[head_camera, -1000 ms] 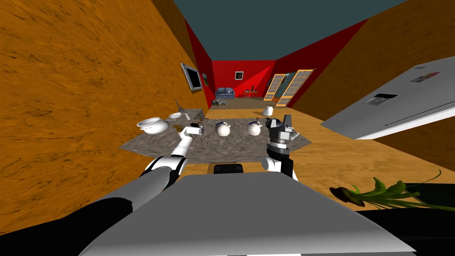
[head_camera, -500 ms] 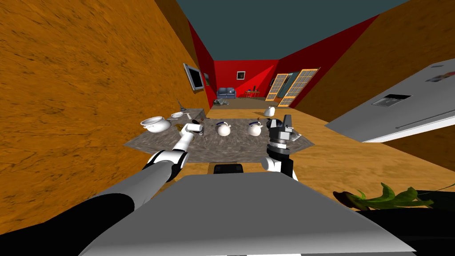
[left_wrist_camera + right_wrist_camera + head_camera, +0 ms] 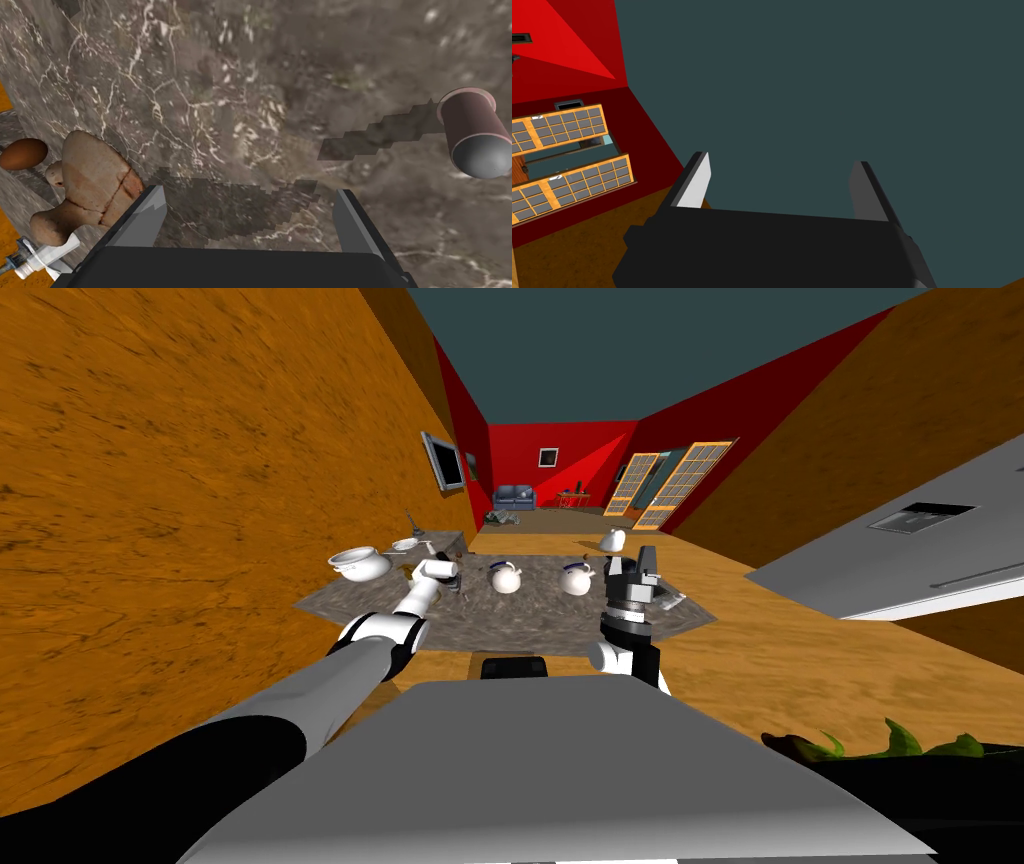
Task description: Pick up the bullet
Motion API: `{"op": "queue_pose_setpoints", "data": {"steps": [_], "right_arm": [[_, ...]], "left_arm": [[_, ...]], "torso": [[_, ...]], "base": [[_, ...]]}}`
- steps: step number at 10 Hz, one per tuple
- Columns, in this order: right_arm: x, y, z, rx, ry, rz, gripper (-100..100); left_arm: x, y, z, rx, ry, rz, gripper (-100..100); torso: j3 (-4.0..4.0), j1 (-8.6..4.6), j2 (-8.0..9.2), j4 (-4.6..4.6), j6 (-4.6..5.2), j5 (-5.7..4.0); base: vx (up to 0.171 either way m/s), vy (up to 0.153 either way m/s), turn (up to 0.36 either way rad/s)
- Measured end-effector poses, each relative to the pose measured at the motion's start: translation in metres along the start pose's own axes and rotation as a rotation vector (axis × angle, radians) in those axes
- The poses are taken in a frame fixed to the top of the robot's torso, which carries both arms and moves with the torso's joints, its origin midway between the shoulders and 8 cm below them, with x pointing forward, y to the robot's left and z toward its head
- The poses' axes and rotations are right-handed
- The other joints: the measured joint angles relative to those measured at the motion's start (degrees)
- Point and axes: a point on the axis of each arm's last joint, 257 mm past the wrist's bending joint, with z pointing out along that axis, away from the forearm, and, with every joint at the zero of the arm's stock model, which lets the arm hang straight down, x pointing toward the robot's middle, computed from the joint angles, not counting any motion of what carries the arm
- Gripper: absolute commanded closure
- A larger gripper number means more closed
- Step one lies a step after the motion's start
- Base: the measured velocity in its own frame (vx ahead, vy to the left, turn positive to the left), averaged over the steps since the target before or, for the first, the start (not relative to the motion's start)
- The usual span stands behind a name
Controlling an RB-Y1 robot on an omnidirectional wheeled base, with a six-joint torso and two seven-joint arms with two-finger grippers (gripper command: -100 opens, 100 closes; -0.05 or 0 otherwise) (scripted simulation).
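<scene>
Marbled worktop (image 3: 240, 100) is faced by the wide-open, empty left gripper (image 3: 248, 194); the bullet (image 3: 472, 132) beside it should be centred first.

two white teapots (image 3: 505, 578) (image 3: 575, 579), maybe a third teapot (image 3: 612, 539) farther back, one pot (image 3: 358, 562), one pan (image 3: 405, 545), one bullet (image 3: 475, 135), one egg (image 3: 22, 153), one mushroom-shaped lump (image 3: 90, 185), one sofa (image 3: 514, 496)
</scene>
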Motion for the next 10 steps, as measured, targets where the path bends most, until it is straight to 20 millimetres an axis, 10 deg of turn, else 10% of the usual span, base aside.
{"op": "queue_pose_setpoints", "data": {"steps": [10], "right_arm": [[0.000, 0.000, 0.000, 0.000, 0.000, 0.000, 0]], "left_arm": [[0.032, 0.049, -0.017, -0.313, 0.007, -0.064, -100]], "torso": [[-0.06, -0.06, -0.11, -0.03, 0.02, -0.01]], "base": [[0.010, -0.027, 0.059]]}}
